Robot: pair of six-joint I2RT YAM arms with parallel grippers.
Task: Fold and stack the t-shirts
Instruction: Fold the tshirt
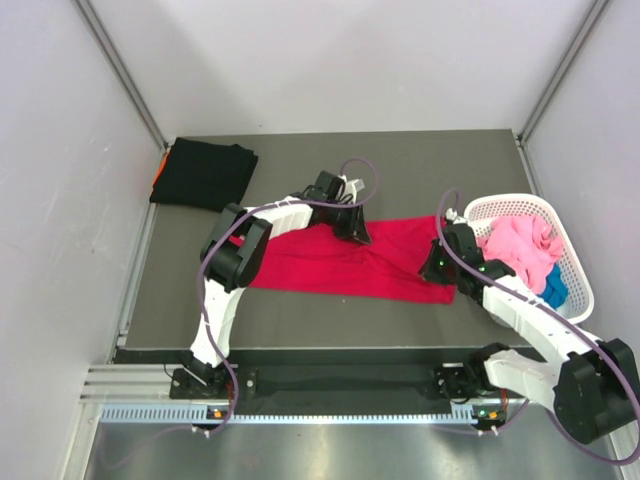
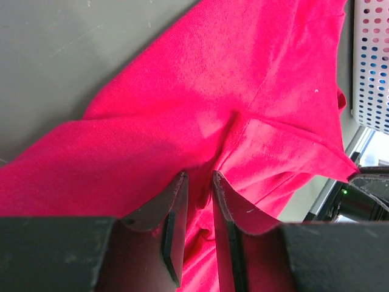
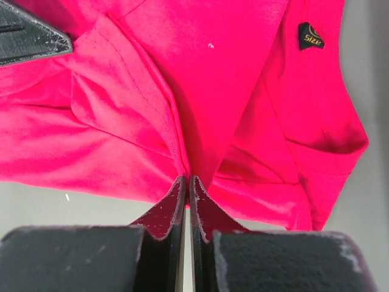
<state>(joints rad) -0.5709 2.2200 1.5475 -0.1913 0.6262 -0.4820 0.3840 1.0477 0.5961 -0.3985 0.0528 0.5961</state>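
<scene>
Red t-shirt (image 1: pixel 330 265) spread on table (image 1: pixel 400 160); left gripper (image 2: pixel 199 179) part open at the cloth, right gripper (image 3: pixel 186 179) pinching cloth; lift evenly, keep taut.

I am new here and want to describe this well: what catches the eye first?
A red shirt lies spread mid-table, the left gripper part open at the cloth and the right gripper pinching a fold. A folded black shirt sits at the far left corner; a basket on the right holds pink cloth.

Red t-shirt (image 1: pixel 330 265) of soft, matt cloth on a dull grey desk (image 1: pixel 400 170); perforated white plastic basket (image 1: pixel 510 198), right.
</scene>
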